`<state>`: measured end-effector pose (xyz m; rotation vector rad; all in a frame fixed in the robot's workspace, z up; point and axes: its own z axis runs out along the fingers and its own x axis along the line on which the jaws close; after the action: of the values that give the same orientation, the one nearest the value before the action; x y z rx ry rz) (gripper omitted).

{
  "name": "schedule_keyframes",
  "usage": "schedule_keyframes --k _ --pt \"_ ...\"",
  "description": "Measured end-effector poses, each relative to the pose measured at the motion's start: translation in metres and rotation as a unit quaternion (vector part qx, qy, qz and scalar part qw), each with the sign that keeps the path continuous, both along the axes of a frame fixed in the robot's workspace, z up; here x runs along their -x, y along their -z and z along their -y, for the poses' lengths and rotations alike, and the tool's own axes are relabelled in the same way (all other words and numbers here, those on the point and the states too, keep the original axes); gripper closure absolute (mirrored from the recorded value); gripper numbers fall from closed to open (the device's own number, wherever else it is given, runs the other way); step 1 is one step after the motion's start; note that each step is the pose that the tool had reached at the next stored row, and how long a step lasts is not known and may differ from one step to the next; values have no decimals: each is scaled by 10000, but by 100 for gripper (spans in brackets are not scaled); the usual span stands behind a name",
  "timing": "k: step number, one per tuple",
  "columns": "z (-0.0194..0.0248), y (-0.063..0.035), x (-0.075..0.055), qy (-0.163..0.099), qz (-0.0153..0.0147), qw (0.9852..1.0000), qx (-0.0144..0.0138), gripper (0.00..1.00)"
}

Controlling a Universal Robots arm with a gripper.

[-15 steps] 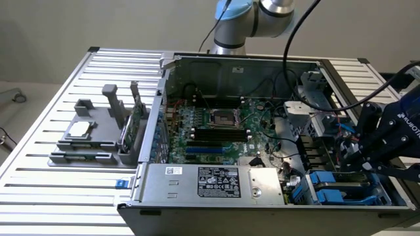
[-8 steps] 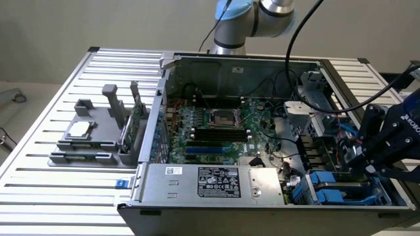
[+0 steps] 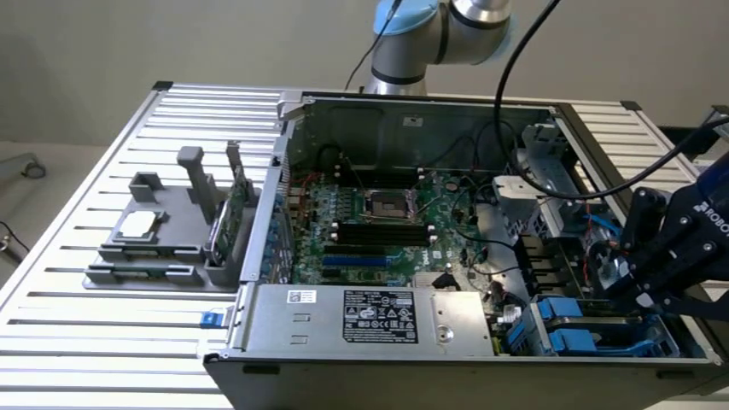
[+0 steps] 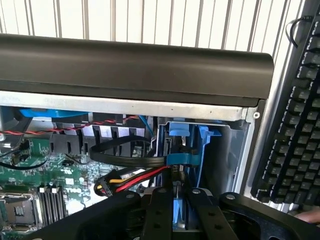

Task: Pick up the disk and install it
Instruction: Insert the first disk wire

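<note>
**Gripper [image 4: 178, 196] pinching the disk [image 4: 178, 212] at the drive bay**
In the near corner of the open computer case [image 3: 456, 380], on the exterior view's right, the drive bay [image 3: 575, 329] holds blue carriers. There the gripper's jaws stand almost closed on the disk's blue edge, held between them. Farther in lies the motherboard [image 3: 376, 213] — beyond it, the slatted surface [image 3: 114, 342].

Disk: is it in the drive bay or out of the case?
In, it seems: disk's blue carrier stands inside the bay, pincer shut on its edge. Seated fully: cannot tell.
</note>
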<state>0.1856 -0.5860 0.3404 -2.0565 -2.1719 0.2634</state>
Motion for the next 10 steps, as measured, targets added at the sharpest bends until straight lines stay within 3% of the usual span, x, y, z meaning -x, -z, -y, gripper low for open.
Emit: schedule_keyframes --k 5,7,10 --pt "-45 22 0 23 -126 9999 83 83" --pt "-61 34 -2 33 -146 9998 125 83" --pt "-86 49 -16 54 -150 9997 177 83"
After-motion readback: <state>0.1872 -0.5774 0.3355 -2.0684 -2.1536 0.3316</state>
